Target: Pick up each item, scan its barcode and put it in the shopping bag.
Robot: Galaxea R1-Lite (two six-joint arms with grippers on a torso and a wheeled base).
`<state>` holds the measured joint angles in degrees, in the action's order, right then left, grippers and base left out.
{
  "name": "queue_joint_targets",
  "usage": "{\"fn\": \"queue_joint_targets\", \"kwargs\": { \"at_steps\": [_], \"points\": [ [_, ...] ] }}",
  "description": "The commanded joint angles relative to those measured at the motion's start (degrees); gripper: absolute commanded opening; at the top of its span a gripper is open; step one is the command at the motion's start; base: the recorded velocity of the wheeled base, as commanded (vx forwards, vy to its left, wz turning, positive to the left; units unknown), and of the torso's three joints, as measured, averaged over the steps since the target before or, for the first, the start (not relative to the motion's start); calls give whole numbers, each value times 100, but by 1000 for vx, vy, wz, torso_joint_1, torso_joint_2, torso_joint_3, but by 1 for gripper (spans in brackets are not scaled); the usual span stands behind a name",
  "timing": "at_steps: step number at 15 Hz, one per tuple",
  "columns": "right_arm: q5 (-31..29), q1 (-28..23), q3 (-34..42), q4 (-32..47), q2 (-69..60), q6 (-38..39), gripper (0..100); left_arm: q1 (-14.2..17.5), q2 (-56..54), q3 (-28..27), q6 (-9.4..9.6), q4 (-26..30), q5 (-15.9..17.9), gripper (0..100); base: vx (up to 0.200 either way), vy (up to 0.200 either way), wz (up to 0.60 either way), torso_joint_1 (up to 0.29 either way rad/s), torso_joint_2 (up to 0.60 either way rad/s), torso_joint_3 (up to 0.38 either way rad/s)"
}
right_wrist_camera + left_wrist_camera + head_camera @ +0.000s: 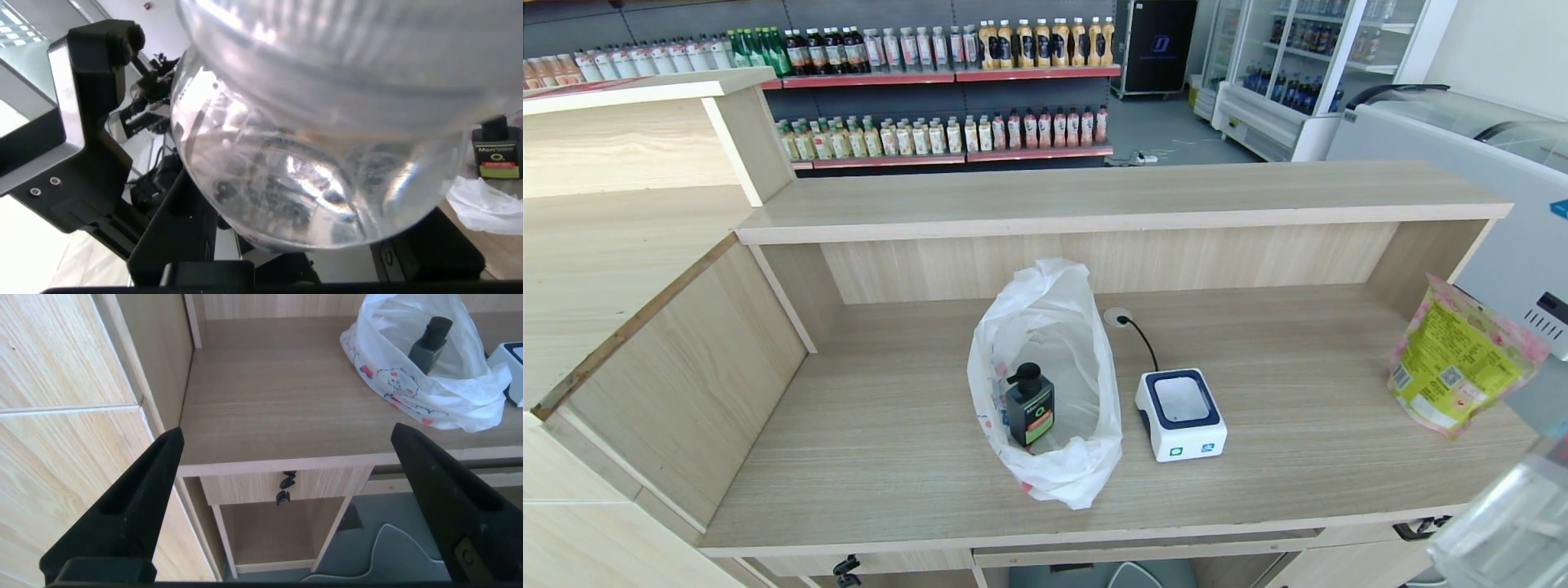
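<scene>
Counter (1298, 392): right gripper (302, 237) clamps clear jar (327, 147); left gripper (288, 445) wide open.

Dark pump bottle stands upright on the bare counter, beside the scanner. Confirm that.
Not on the bare counter. The dark pump bottle stands upright inside the white shopping bag, beside the scanner. The head view shows this.

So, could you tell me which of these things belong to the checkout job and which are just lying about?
Job: shopping bag, pump bottle inside it, scanner, snack pouch, clear container.
Just about: drink shelves, fridges, drawer keys.
</scene>
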<state>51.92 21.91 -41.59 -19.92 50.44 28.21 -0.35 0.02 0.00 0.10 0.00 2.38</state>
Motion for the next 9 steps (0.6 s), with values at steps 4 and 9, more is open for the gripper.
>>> {"fn": "queue_joint_targets", "kwargs": {
  "at_steps": [4,9],
  "points": [
    [-24,-46,90,-12,-114,-8,0,0,6,0,-1,0,0,100,0,0,0,0,0,0],
    [-305,-732,108,-30,194,-606,0,0,6,0,-1,0,0,100,0,0,0,0,0,0]
  ]
}}
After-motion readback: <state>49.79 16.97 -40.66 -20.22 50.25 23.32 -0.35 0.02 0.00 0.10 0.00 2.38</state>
